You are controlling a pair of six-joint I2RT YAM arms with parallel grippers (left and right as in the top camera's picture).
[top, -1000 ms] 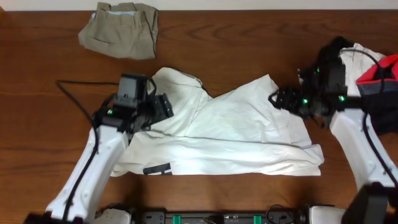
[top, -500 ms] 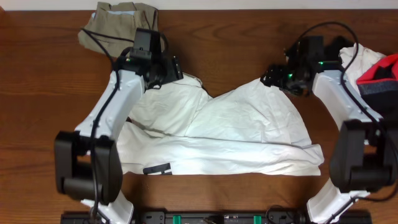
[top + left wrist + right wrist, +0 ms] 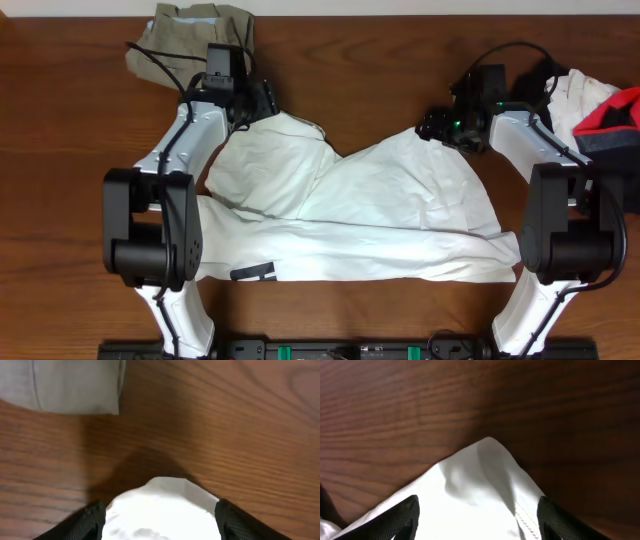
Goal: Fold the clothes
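Note:
The large white top (image 3: pixel 360 210) lies crumpled in the middle of the wooden table, its black rectangular mark (image 3: pixel 253 272) near the front left hem. My left gripper (image 3: pixel 268 100) is at the top's far left corner. In the left wrist view it (image 3: pixel 160 522) is open, its fingers (image 3: pixel 92 521) on either side of the white fabric tip (image 3: pixel 165 495). My right gripper (image 3: pixel 428 125) is at the far right corner. It (image 3: pixel 477 520) is open too, straddling the pointed white corner (image 3: pixel 485 475) with its stitched seam.
A folded khaki piece (image 3: pixel 195 45) lies at the far left, just behind the left gripper and seen in its wrist view (image 3: pixel 65 385). A heap of red, white and black clothes (image 3: pixel 605 110) sits at the right edge. A black rail (image 3: pixel 350 350) runs along the front.
Both arms have swung farther back to the top's far corners, the left arm up toward the khaki piece and the right arm up and leftward. The left jaws narrowed slightly.

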